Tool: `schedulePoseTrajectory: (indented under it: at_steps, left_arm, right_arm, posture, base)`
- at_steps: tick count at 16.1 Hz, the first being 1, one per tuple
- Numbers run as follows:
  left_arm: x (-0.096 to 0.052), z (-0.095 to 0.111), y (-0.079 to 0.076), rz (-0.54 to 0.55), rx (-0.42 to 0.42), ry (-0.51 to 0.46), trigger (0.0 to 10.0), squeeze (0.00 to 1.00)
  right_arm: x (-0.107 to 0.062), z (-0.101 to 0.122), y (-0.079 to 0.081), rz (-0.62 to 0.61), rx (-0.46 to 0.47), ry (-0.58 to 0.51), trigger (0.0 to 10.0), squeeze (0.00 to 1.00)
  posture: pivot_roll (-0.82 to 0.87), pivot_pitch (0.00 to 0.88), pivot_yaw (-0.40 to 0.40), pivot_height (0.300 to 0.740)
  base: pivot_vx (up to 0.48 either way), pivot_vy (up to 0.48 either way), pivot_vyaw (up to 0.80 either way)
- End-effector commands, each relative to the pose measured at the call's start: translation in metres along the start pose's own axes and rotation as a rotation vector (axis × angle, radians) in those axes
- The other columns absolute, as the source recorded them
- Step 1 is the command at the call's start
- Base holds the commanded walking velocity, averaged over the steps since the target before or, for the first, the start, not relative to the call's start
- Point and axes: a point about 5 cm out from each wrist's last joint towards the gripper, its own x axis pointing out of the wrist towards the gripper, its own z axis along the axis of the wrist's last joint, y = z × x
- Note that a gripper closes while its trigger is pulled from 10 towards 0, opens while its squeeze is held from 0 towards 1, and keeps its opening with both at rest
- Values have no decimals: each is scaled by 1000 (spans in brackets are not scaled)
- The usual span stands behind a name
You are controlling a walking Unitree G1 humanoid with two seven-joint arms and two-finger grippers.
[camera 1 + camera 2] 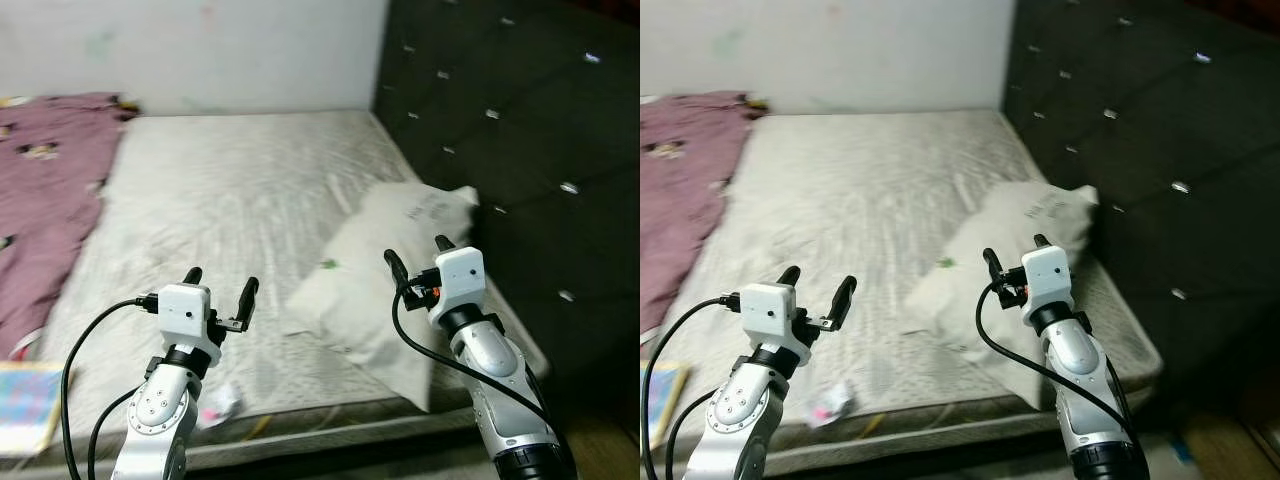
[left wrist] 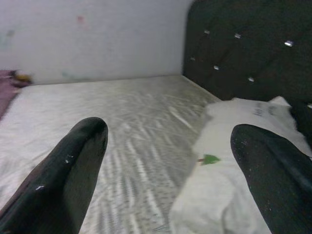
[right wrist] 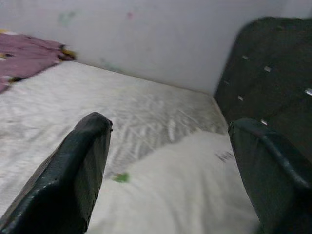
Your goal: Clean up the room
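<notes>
Home bedroom, bare mattress (image 1: pixel 230 190), pillow (image 1: pixel 385 270), tufted headboard (image 1: pixel 500 130)

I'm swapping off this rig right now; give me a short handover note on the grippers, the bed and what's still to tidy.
Left gripper: open, holding nothing, raised over the near edge of the mattress.
Right gripper: open, holding nothing, raised above the white pillow.
Pillow lies askew at the mattress's right side, near the dark headboard. Purple blanket is spread out on the left side. A small wrapper sits at the near edge.
Done: nothing gripped yet.
Left: probably straighten pillow, sort blanket, clear wrapper.
</notes>
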Motion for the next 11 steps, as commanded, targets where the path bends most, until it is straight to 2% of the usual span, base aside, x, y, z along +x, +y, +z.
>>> schedulePoseTrajectory:
  at_steps: [1,11]
  left_arm:
    - [-1,-1,7,17,3,13,10000,0]
    - [3,1,5,4,-19,13,10000,0]
  right_arm:
    - [5,4,7,29,12,-21,10000,0]
    - [9,4,7,39,4,-18,10000,0]
  posture:
    - [-14,42,-51,740]
    - [-20,53,-54,740]
  base:
    - [0,480,0]
    - [0,480,0]
